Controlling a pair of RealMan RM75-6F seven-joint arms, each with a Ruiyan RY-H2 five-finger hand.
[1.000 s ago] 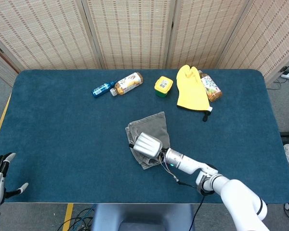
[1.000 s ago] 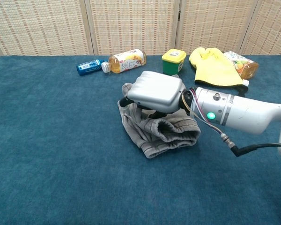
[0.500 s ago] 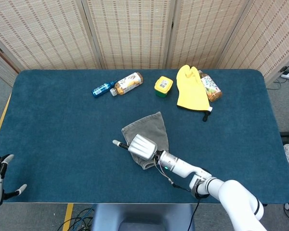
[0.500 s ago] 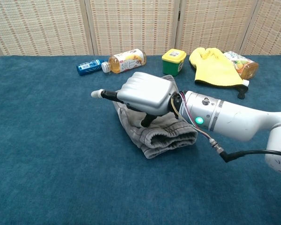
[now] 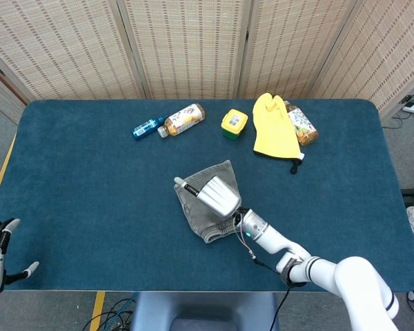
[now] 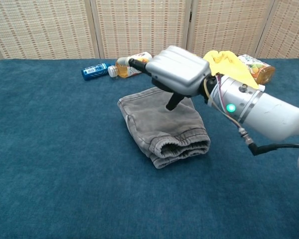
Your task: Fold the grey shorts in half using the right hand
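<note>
The grey shorts (image 6: 157, 124) lie folded into a compact bundle on the blue table, rolled waistband edge toward the front. In the head view the shorts (image 5: 200, 210) show mid-table, partly under my right hand (image 5: 217, 195). Seen from the chest, my right hand (image 6: 178, 72) hovers above the shorts' far edge, lifted off the cloth, fingers stretched to the left and thumb pointing down, holding nothing. My left hand (image 5: 0, 249) is off the table's front left corner, fingers spread and empty.
Along the far side lie a blue can (image 5: 146, 127), a tea bottle (image 5: 184, 118), a yellow-lidded green jar (image 5: 234, 123), a yellow glove (image 5: 274, 131) and another bottle (image 5: 302, 125). The blue table (image 5: 90, 193) stretches wide to the left of the shorts.
My right hand pressed on the shorts, swept left across them, then rose and pulled back toward the far side. The shorts now lie flatter and still partly covered by my hand.
</note>
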